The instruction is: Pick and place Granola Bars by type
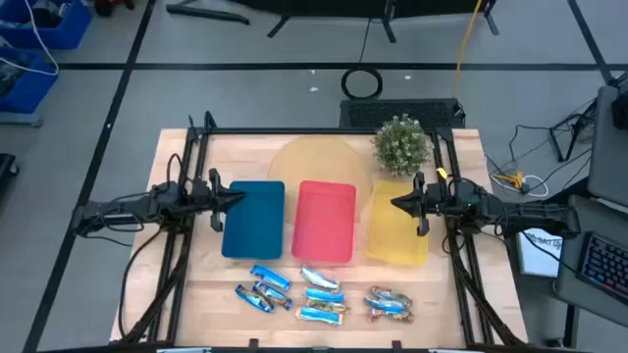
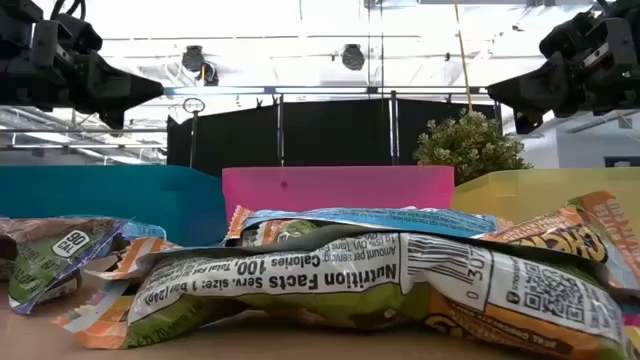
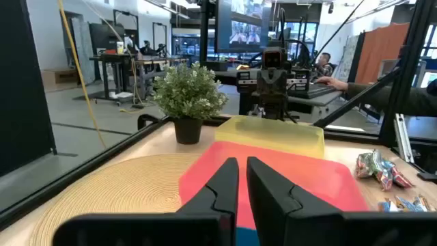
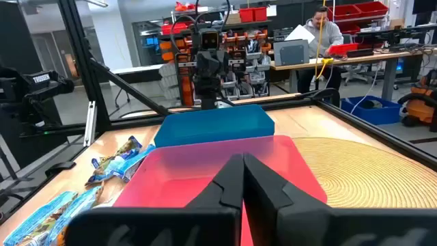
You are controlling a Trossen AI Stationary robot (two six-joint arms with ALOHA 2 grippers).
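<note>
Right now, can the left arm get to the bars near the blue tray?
Probably yes. The left gripper hangs above the blue tray's edge, jaws nearly shut, and the nearest bars lie bare on the table in front of that tray, with nothing over them.

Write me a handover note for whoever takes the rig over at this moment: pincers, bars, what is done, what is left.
Left pincer: shut, empty, above the blue tray's outer edge.
Right pincer: shut, empty, above the yellow tray.
Granola bars: all on the table in three loose clusters at the front edge, before the blue, red and yellow trays.
Done: nothing; no bar can be seen in any tray.
Left: pick every bar and place it by type.
</note>
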